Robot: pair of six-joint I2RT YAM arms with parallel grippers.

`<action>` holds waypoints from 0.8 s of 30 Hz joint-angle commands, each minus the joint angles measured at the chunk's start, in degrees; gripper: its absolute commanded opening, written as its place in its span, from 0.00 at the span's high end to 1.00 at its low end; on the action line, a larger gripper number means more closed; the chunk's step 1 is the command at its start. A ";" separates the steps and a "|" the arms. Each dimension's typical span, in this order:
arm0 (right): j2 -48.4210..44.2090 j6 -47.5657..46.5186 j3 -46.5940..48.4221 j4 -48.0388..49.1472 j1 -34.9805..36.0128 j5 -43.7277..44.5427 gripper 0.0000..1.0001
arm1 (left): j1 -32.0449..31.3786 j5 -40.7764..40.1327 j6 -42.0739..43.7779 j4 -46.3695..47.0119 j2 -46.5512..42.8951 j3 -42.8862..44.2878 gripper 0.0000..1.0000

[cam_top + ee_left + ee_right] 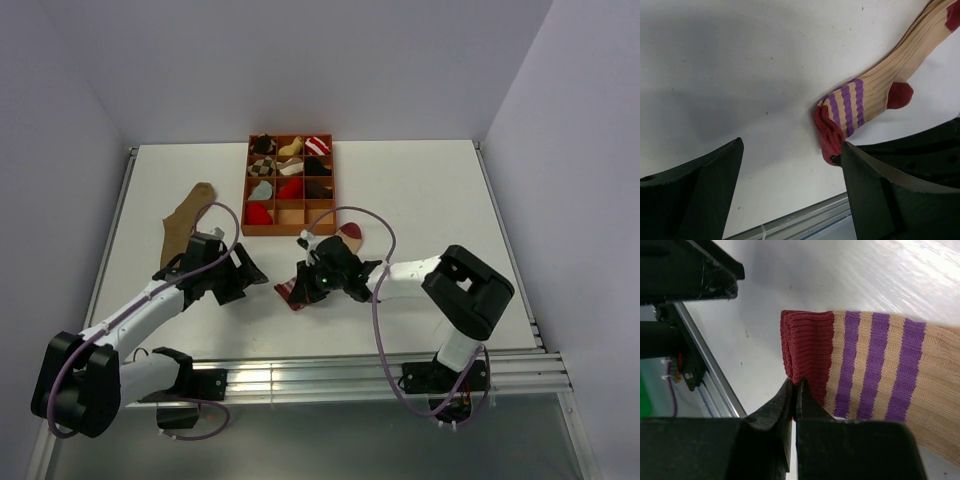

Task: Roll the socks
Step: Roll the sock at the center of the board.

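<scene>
Item 1. Left gripper [252, 272], near left of centre. The jaws are spread wide with only bare table [420, 200] between them. In its wrist view the cuff of the striped sock lies just beside one finger and is not held.

Item 2. Right gripper [795, 390], near centre, facing the left one. The jaws are pressed together, tips at the near edge of the maroon cuff. The pictures do not show whether any fabric is caught between them.

Item 3. Striped sock [875, 365], beige with purple bands and maroon cuff, heel and toe. It lies flat at full length on the table, cuff nearest the grippers and toe pointing far-right toward the tray. No turn of a roll shows.

Item 4. Brown sock [188, 225], left side and farther back. It lies flat and unrolled, its near end partly hidden by the left gripper.

Item 5. Tray [246, 190], far centre, divided into compartments. Most hold small bundles [262, 165].

Status, as judged: rolling has not visibly begun. The striped sock is in hand at the cuff, and the brown sock waits.
</scene>
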 commanded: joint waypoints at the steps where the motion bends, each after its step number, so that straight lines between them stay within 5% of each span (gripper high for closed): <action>1: -0.29 5.36 -2.59 7.43 -2.46 -5.19 1.00 | -1.39 -0.69 -1.33 3.03 1.00 -0.20 0.16; 14: 11.47 20.67 -12.78 32.03 -11.16 -16.89 1.00 | -6.40 -0.33 -1.60 7.77 7.94 -0.73 0.24; 24: 14.12 22.25 -13.76 32.57 -12.31 -17.51 1.00 | -11.32 -0.33 -2.65 13.84 16.29 -0.99 0.29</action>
